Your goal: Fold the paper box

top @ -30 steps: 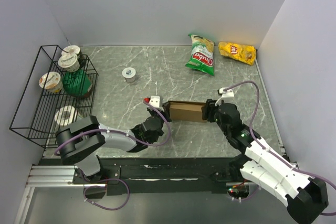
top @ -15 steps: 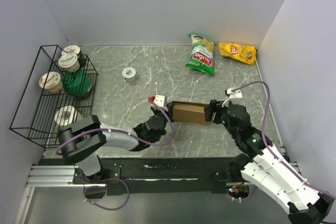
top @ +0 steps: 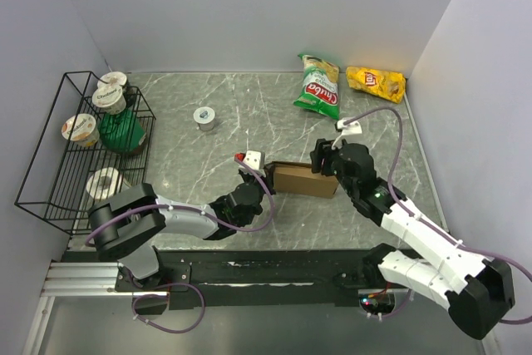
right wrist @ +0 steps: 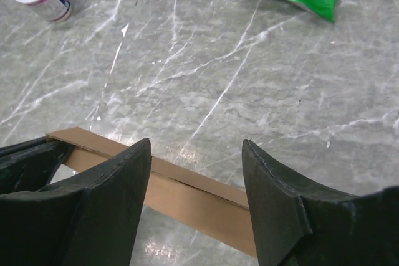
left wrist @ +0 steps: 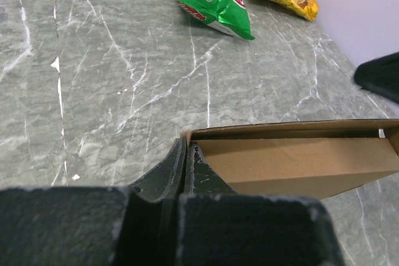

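At the plain brown cardboard box's left end the left tool clamps it; the right tool gapes above.

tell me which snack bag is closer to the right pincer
The green bag with the red logo, lying left of the yellow bag, sits closer to the right pincer.

I am making out very little print here. The green snack bag is showing white lettering on a red panel, too small to read from above. In the left wrist view it is showing a small slightly tilted word, seemingly "seafood". The yellow snack bag is carrying a red logo I cannot read.
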Controlling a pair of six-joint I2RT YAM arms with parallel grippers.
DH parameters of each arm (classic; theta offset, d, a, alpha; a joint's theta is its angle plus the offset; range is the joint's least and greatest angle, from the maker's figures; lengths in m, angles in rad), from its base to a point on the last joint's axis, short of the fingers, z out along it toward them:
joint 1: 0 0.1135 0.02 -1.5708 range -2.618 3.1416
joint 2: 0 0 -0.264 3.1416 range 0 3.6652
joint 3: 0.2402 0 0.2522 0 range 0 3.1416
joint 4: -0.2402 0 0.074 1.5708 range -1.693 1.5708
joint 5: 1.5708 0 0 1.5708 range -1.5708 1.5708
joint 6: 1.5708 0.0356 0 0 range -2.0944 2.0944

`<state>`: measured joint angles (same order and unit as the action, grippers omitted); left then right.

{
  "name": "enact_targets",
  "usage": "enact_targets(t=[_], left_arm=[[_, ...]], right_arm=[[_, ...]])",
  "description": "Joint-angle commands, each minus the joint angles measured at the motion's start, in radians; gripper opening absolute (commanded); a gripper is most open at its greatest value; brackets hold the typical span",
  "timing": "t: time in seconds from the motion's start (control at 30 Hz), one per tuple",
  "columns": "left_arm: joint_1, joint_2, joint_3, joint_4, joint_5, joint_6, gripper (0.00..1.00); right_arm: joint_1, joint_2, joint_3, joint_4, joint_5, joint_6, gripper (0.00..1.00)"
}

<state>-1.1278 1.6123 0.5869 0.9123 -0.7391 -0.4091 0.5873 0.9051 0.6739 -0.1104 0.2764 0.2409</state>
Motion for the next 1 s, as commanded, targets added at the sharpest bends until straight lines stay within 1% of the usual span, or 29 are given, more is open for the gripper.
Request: enact_targets(t=[0.0, 0.07, 0.2, 0.4, 0.6, 0.7, 0.8, 0.9, 0.97], left_arm=[[-0.033, 0.087, -0.084, -0.444, 0.109, -0.010, 0.01], [-0.033, 0.086, -0.084, -0.444, 0.107, -0.014, 0.01], [-0.033, 0.095, -0.079, -0.447, 0.109, -0.019, 0.01], [-0.033, 0.095, -0.076, -0.454, 0.112, -0.033, 0.01], [-0.033, 0.081, -0.067, -0.474, 0.113, -0.033, 0.01], [-0.033, 0.071, -0.070, -0.478, 0.109, -0.033, 0.01], [-0.033, 0.063, -0.070, -0.481, 0.106, -0.034, 0.01], [-0.035, 0.054, -0.065, -0.487, 0.112, -0.036, 0.01], [-0.035, 0.046, -0.065, -0.492, 0.109, -0.034, 0.01]], right_arm=[[0.066, -0.014, -0.060, 0.101, 0.093, 0.018, 0.65], [0.095, -0.029, -0.118, 0.107, 0.168, 0.038, 0.64], [0.112, -0.069, -0.201, 0.107, 0.191, 0.116, 0.61], [0.138, -0.098, -0.250, 0.048, 0.242, 0.181, 0.61], [0.146, -0.141, -0.307, 0.022, 0.250, 0.250, 0.61], [0.146, -0.175, -0.306, 0.000, 0.257, 0.256, 0.61], [0.147, -0.190, -0.301, -0.008, 0.268, 0.262, 0.59], [0.147, -0.190, -0.316, -0.005, 0.270, 0.271, 0.51], [0.147, -0.190, -0.324, -0.008, 0.271, 0.281, 0.50]])
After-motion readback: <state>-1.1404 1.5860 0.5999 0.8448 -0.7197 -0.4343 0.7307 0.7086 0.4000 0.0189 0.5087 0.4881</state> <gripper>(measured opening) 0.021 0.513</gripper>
